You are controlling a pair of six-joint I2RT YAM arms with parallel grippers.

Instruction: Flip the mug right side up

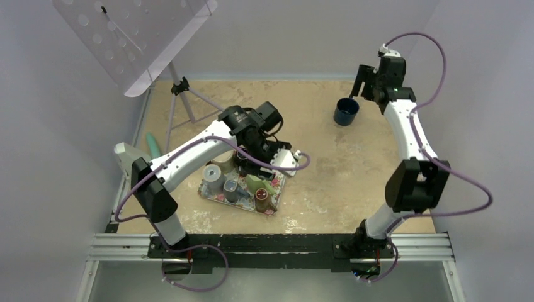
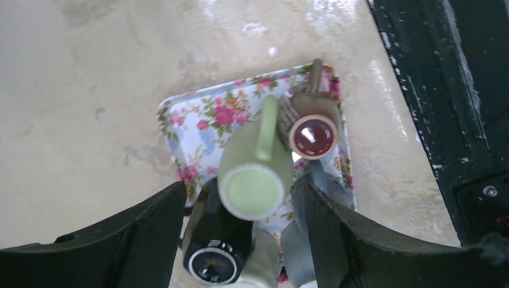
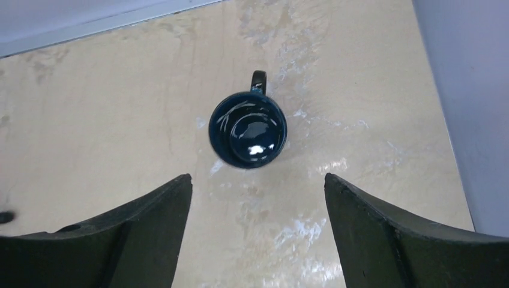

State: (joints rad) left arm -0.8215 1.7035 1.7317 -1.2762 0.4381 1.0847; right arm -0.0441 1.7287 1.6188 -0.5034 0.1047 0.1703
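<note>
A floral tray [image 2: 198,120] holds several mugs. A green mug [image 2: 255,180] stands bottom up on it, handle pointing away from the wrist camera. A black mug [image 2: 215,252] beside it also shows its base. A brown mug [image 2: 312,135] stands bottom up. My left gripper [image 2: 239,183] is open above the tray, fingers either side of the green mug and apart from it; in the top view it [image 1: 257,165] hovers over the tray [image 1: 214,195]. My right gripper [image 3: 257,177] is open and empty above an upright dark blue mug [image 3: 247,129], which stands at the back right [image 1: 346,111].
Two grey mugs [image 1: 214,178] stand on the tray's left side. A tripod [image 1: 179,88] with a perforated white panel [image 1: 135,38] stands at the back left. A teal object [image 1: 153,146] lies by the left wall. A black rail [image 1: 302,245] runs along the near edge.
</note>
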